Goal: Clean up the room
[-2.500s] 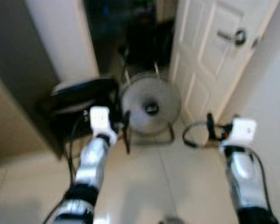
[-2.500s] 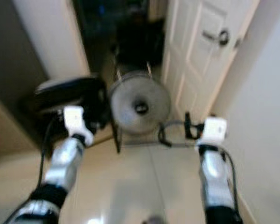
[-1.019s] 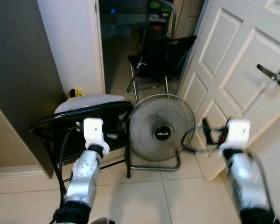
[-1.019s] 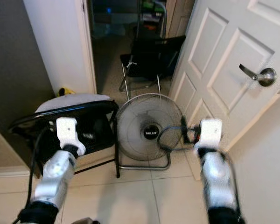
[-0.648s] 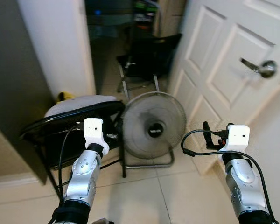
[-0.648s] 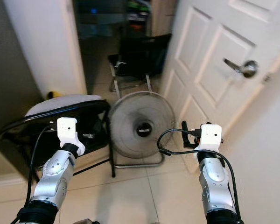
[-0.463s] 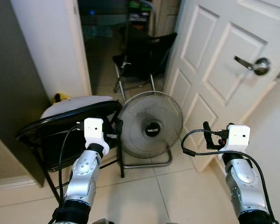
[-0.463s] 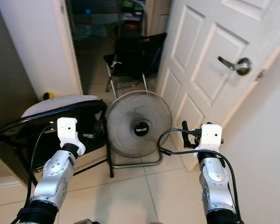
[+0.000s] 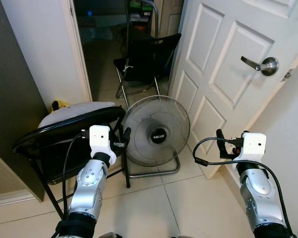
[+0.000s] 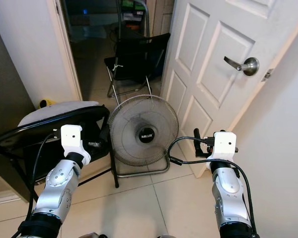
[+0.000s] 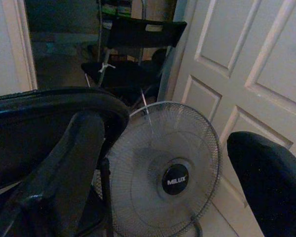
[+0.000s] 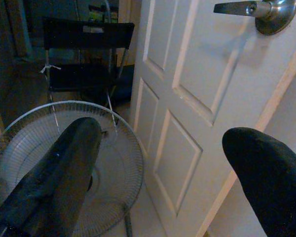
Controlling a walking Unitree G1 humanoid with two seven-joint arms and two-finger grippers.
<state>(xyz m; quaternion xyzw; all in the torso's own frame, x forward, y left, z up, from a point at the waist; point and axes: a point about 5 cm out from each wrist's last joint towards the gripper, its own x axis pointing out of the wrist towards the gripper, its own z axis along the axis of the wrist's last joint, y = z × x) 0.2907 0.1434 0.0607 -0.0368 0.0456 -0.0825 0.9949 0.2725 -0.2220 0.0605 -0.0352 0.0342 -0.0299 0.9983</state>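
While both arms are held forward at waist height with nothing in their grasp, the left tool (image 11: 163, 163) and the right tool (image 12: 158, 163) each stand with their two black fingers spread wide apart, a posture that fits travel or approach more than handling. Left tool: raised just before the rim of a black round chair (image 9: 64, 130), on which a pale cushion (image 9: 72, 110) rests. Right tool: raised near the lower panels of a white door (image 9: 223, 64), which stands ajar, lever handle (image 9: 260, 64) up on its near side. Between the two: a grey floor fan (image 9: 156, 131) on a wire stand, set on the tiled floor (image 9: 154, 203) squarely in the doorway. Beyond it: a black folding chair (image 9: 146, 54) in a dim room, shelves behind it, contents too dark to itemise. A small yellow item (image 9: 58, 104), possibly a cloth or toy, lies by the wall behind the round chair. Obstructions: fan and round chair together narrow the way into the room to be tidied; which item there wants clearing cannot be settled from here.
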